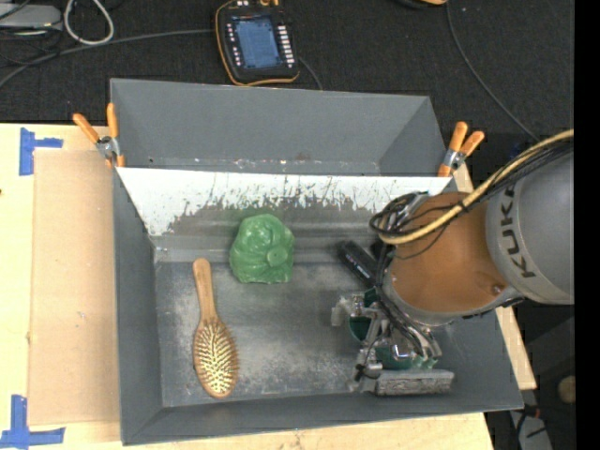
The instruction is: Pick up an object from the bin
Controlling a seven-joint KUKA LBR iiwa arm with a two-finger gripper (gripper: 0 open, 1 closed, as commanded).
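Observation:
My gripper (pixel 386 343) is low in the bin's front right corner, under the orange wrist cover. A grey flat block (pixel 415 382) lies right beneath it against the front wall. A small dark green thing (pixel 360 325) sits at the gripper's left side, partly hidden by it. A black oblong thing (pixel 357 259) lies just behind the gripper, towards the back wall.
A green lumpy soft toy (pixel 262 248) rests at the middle back of the bin floor. A wooden hairbrush (pixel 213 345) lies at the front left, handle pointing to the back. The arm fills the bin's right side.

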